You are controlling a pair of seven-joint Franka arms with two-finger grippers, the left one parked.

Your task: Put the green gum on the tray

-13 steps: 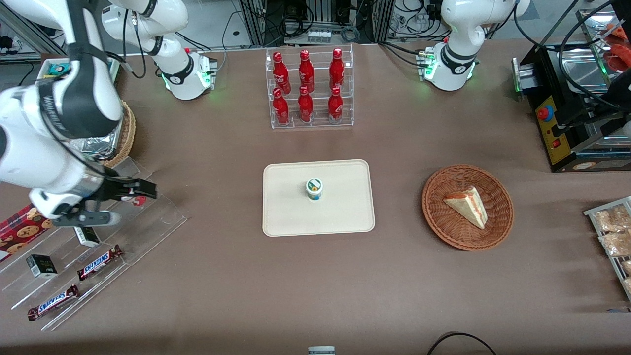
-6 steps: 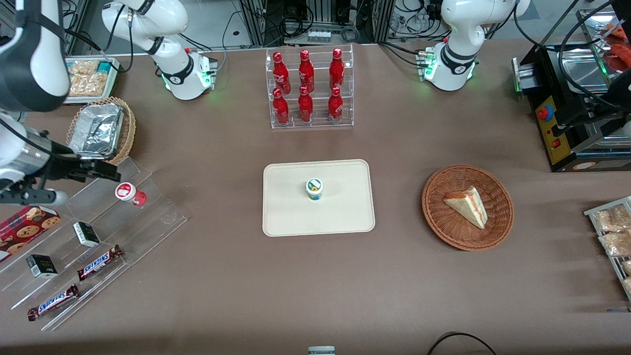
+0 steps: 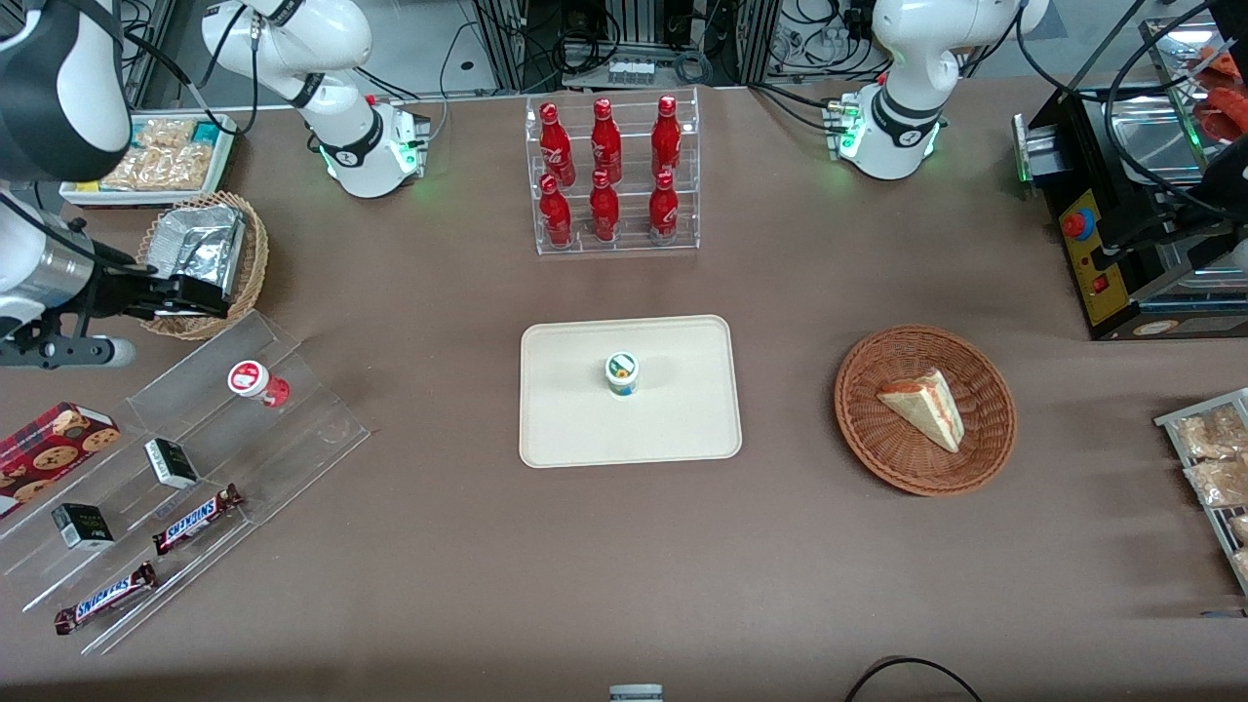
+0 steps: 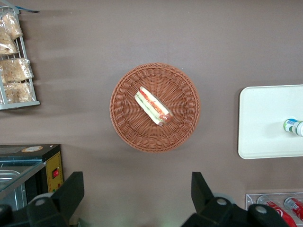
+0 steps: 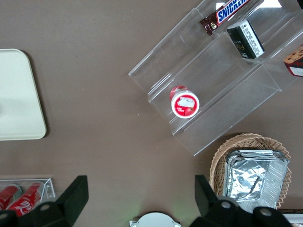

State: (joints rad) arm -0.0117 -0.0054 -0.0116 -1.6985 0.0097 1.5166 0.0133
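The gum (image 3: pixel 622 373) stands upright on the tray (image 3: pixel 565 429), near its middle, with bare tray all around it. The tray lies flat on the brown surface (image 3: pixel 624 565), nearer the front camera than the rack of red bottles (image 3: pixel 611 175).

The gripper (image 3: pixel 210 295) hangs well apart from the gum, toward the working arm's end of the surface, above the rim of a wicker basket (image 3: pixel 255 255) that holds a foil container (image 3: pixel 200 244). Its fingers (image 5: pixel 72 196) are spread wide and hold nothing; in the right wrist view the open gap between them frames bare surface.

Close below the gripper, a red-lidded bottle (image 3: pixel 252 380) stands upright on a step of a clear tiered stand (image 3: pixel 322 429). Lower steps of that stand carry two Snickers bars (image 3: pixel 195 519) and small dark boxes (image 3: pixel 172 462).

Toward the parked arm's end, a second basket (image 3: pixel 985 390) holds a sandwich wedge (image 3: pixel 926 408). In the left wrist view the gum (image 4: pixel 294 126) shows at the tray's (image 4: pixel 265 123) edge of frame.
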